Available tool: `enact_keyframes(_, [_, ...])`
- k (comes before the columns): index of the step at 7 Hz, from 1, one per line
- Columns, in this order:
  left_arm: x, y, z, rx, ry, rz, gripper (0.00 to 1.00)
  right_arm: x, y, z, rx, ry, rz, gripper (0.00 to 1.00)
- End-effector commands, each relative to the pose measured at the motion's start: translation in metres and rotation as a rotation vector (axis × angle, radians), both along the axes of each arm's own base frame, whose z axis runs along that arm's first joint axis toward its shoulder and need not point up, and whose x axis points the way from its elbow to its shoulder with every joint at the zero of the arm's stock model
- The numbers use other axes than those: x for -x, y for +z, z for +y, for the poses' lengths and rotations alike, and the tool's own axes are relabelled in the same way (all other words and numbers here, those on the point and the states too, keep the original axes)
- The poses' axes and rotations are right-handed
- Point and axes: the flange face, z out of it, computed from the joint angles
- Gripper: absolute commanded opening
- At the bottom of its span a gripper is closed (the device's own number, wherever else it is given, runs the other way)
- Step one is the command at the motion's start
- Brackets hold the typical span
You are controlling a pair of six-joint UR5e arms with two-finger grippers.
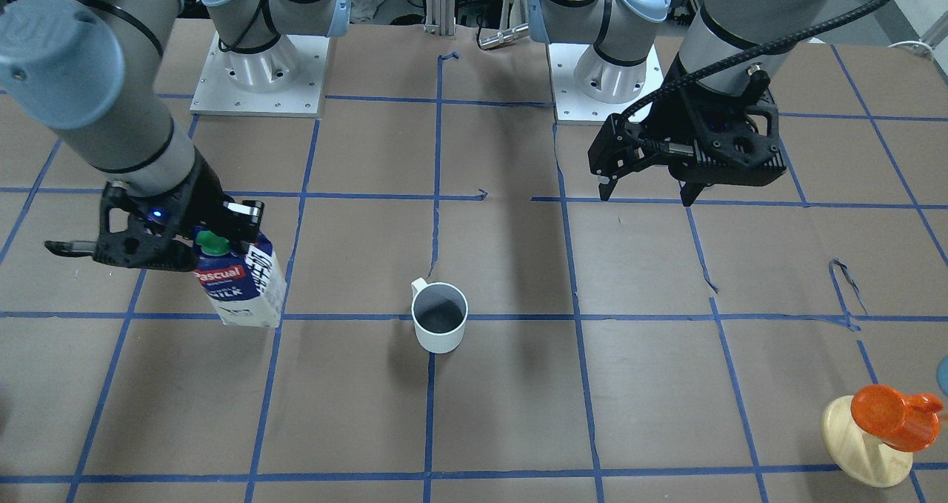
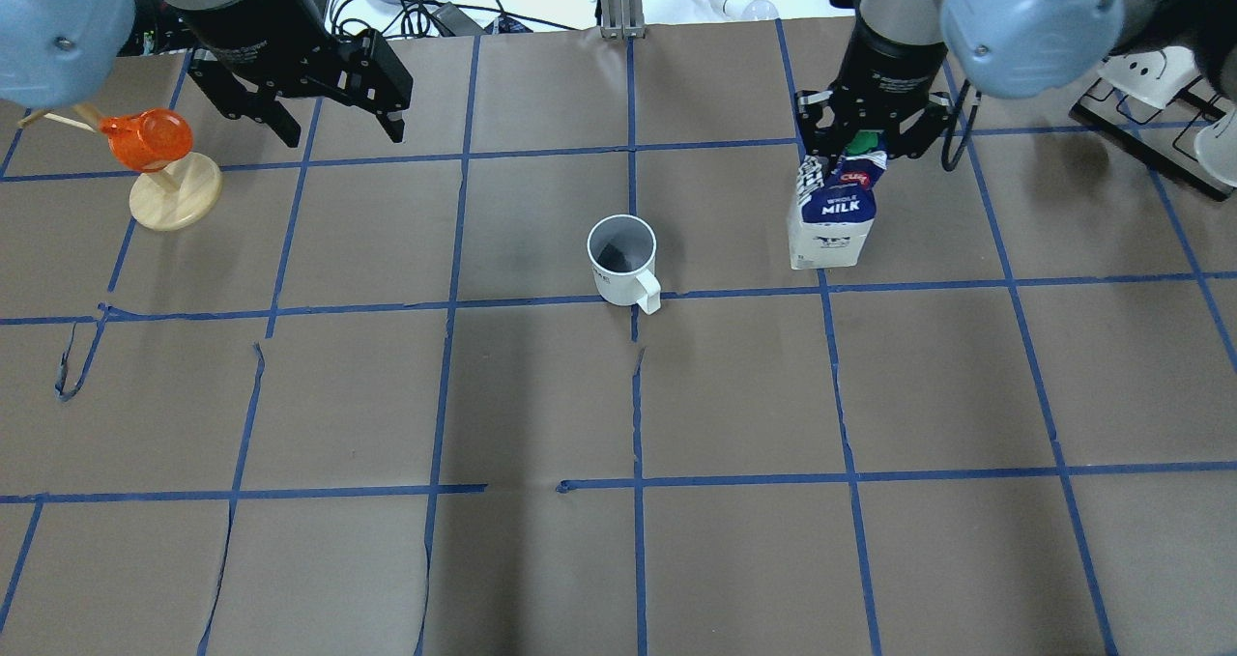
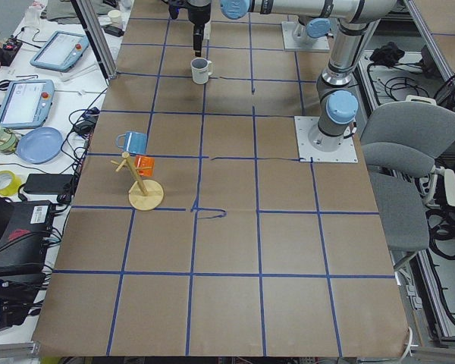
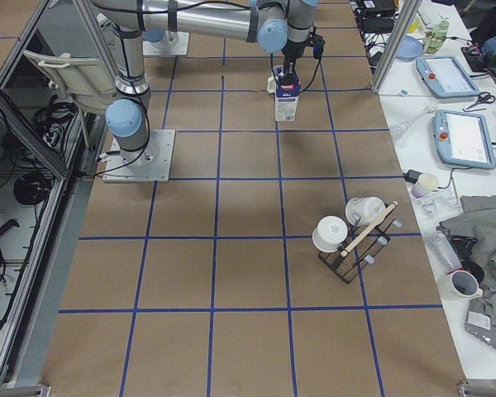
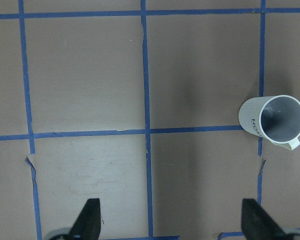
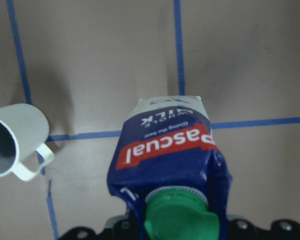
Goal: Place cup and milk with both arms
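The cup (image 1: pixel 440 318) is a white mug with a dark inside, upright near the table's middle; it also shows in the overhead view (image 2: pixel 623 260) and the left wrist view (image 5: pixel 272 120). The milk (image 1: pixel 241 284) is a blue and white carton with a green cap, tilted, a grid square away on the robot's right (image 2: pixel 831 212). My right gripper (image 2: pixel 855 144) is shut on the carton's top; whether its base touches the table I cannot tell. My left gripper (image 2: pixel 338 120) is open and empty, hanging above the table far left of the cup (image 1: pixel 648 192).
An orange cup on a round wooden stand (image 2: pixel 164 183) sits just left of my left gripper, and it also shows in the front view (image 1: pixel 889 414). A rack with white mugs (image 4: pixel 351 236) stands at the table's right end. The two arm bases (image 1: pixel 259 66) (image 1: pixel 607 66) are bolted on the robot's side.
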Motion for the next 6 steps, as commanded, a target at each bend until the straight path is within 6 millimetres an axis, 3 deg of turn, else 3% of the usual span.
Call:
enact_keyframes(1, [0.000, 0.000, 0.000, 0.000, 0.000, 0.001, 1.00, -0.065, -0.027, -0.009, 0.008, 0.016, -0.033, 0.29])
enact_keyframes(2, [0.000, 0.000, 0.000, 0.000, 0.000, 0.001, 1.00, -0.084, -0.033, 0.002, -0.007, 0.047, -0.034, 0.29])
enact_keyframes(6, [0.000, 0.000, 0.000, 0.000, 0.002, 0.001, 1.00, -0.099, -0.072, 0.020, -0.021, 0.034, -0.027, 0.31])
